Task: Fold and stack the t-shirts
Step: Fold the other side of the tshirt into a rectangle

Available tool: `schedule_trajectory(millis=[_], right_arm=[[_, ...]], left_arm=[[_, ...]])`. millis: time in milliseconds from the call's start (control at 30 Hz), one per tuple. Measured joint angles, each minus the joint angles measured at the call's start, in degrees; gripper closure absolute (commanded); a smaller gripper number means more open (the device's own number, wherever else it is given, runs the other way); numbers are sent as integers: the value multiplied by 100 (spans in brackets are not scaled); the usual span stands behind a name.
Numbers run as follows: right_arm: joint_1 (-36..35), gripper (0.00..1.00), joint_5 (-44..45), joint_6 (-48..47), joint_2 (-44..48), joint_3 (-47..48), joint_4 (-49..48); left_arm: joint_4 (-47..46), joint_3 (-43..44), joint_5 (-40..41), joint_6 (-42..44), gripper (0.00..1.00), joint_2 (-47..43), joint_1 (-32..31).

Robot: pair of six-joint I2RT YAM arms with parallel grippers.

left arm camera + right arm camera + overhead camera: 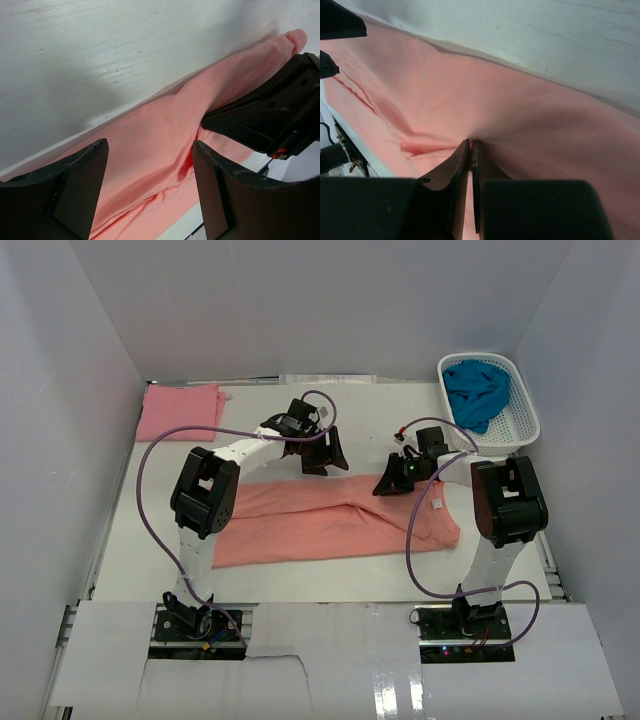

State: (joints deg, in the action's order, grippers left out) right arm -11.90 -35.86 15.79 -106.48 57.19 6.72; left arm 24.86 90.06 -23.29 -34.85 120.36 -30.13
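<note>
From above, the salmon-orange t-shirt (330,522) lies as a long band across the middle of the white tabletop (320,578), its small white neck label (437,504) near the right end. A pink t-shirt (180,410) sits folded in the far left corner. A teal-blue t-shirt (478,390) is heaped in a white lattice basket (527,410) at the far right. The left hand (325,455) hovers at the shirt's far edge, and the right hand (395,480) is down on that edge further right. Plain white walls (90,390) close in three sides, so reach looks limited.

In the left wrist view, the left hand (150,147) is spread wide over the salmon-orange t-shirt (235,75) and holds nothing. The right hand (270,120) is close by on its right. The tabletop (125,40) looks painted and faintly scratched, probably smooth enough for cloth to slide.

In the right wrist view, the right hand (470,144) is pressed together, pinching a raised ridge of the salmon-orange t-shirt (530,115), with creases running into the tips. The cloth looks thin, light and limp. It will sag and drag from a single pinch, so hems or corners, taken two at once, seem the best holds.
</note>
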Motion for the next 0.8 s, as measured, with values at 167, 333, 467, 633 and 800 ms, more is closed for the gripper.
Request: schedule_trajectory(millis=[167, 333, 467, 633, 800], right_arm=[[-13, 92, 68, 4, 120, -48, 85], [-33, 92, 118, 7, 503, -85, 293], [-94, 92, 125, 9, 903, -101, 407], [-256, 92, 87, 118, 1493, -544, 363], [-531, 92, 50, 415, 1775, -1178, 269]], left_arm=[[17, 0, 9, 17, 21, 0, 0], [35, 0, 13, 35, 21, 0, 0], [39, 0, 15, 35, 21, 0, 0], [39, 0, 22, 35, 21, 0, 0], [44, 0, 33, 37, 21, 0, 0]])
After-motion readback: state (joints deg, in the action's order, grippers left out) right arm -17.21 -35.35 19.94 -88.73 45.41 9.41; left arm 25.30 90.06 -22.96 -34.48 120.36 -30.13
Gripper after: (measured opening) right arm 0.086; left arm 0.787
